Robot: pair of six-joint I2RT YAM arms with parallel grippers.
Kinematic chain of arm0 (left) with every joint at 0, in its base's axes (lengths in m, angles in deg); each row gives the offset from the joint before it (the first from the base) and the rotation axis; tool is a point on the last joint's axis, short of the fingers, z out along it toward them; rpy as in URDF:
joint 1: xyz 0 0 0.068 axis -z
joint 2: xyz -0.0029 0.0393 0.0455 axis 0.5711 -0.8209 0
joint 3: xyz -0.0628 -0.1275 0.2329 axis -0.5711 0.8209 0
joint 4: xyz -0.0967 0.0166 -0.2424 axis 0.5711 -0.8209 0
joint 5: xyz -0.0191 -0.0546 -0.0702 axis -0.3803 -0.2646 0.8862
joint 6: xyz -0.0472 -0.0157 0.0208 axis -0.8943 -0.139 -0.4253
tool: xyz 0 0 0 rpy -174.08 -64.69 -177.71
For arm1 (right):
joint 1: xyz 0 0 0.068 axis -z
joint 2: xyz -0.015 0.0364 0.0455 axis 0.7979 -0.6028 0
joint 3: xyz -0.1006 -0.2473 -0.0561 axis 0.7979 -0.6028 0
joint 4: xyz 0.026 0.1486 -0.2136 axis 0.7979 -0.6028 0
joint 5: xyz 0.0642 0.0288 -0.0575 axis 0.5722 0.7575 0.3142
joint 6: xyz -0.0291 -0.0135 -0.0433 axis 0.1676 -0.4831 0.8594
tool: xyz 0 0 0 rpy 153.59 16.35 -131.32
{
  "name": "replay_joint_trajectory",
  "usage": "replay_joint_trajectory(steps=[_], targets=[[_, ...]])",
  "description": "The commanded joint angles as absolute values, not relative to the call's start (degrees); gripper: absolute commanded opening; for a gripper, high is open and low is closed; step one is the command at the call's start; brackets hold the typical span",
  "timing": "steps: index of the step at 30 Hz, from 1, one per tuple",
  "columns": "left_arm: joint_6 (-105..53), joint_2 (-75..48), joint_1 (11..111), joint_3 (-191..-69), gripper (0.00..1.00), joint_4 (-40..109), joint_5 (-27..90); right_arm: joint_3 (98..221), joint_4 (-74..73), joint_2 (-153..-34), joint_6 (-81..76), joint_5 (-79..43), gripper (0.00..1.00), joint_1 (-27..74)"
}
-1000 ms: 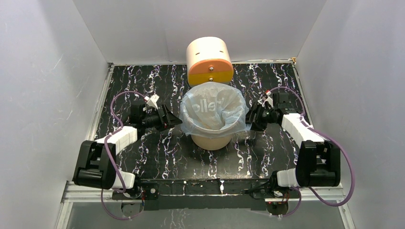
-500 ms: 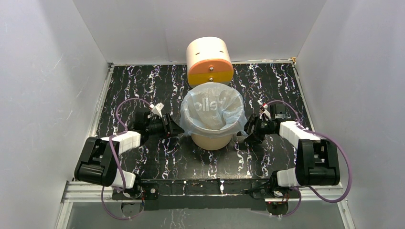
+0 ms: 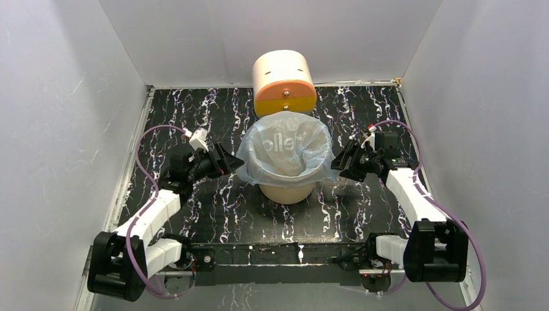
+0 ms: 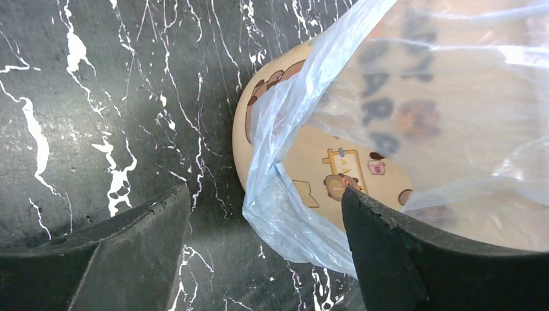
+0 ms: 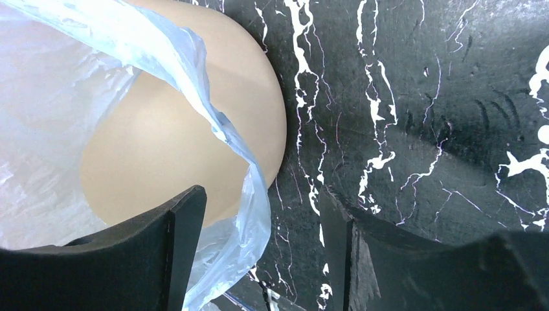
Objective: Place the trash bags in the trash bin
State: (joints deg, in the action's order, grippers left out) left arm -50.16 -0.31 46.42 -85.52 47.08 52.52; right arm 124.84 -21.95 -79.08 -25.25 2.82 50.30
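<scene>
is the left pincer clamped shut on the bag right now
No, the left wrist view shows the left pincer wide open, the trash bag with its loose edge hanging between its fingers against the trash bin.

black marbled table (image 3: 213, 110), white walls (image 3: 65, 97)

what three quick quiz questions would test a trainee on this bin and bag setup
1. True or false: the trash bag lies crumpled on the table beside the trash bin.
2. What stands directly behind the trash bin?
A. a cream cylinder with an orange front
B. a cardboard box
C. a bottle
3. Fill in: on the left arm and the right arm, the jaws stand ___ (open or shut).

Key
1. False: the bag lines the bin, with its hem folded over the rim.
2. A
3. open, with the bag's hem hanging between each pair.
</scene>
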Motion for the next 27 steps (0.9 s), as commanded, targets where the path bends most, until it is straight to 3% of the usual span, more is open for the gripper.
replay_joint_trajectory(steps=[1,8,12,18,21,27], targets=[[-51.5,-1.7,46.2,-86.0,0.85,52.5,51.8,127.6,-20.6,-79.3,-26.2,3.7,0.74,50.6],[-54.5,-20.0,46.6,-91.4,0.8,65.0,66.6,128.8,-16.2,-87.2,-25.8,13.4,0.75,50.6],[-52.4,-23.5,47.1,-90.5,0.71,64.6,65.6,128.4,-15.6,-93.2,-24.7,19.4,0.7,50.5],[-49.3,-25.3,47.6,-87.3,0.41,59.9,61.2,127.3,-16.8,-96.9,-22.9,19.8,0.58,49.8],[-48.3,-23.7,48.3,-87.2,0.31,56.7,62.4,125.4,-16.5,-96.1,-23.2,19.7,0.54,49.3],[-45.8,-17.4,48.9,-85.7,0.38,50.2,58.7,120.6,-14.4,-93.3,-24.3,21.2,0.51,47.5]])
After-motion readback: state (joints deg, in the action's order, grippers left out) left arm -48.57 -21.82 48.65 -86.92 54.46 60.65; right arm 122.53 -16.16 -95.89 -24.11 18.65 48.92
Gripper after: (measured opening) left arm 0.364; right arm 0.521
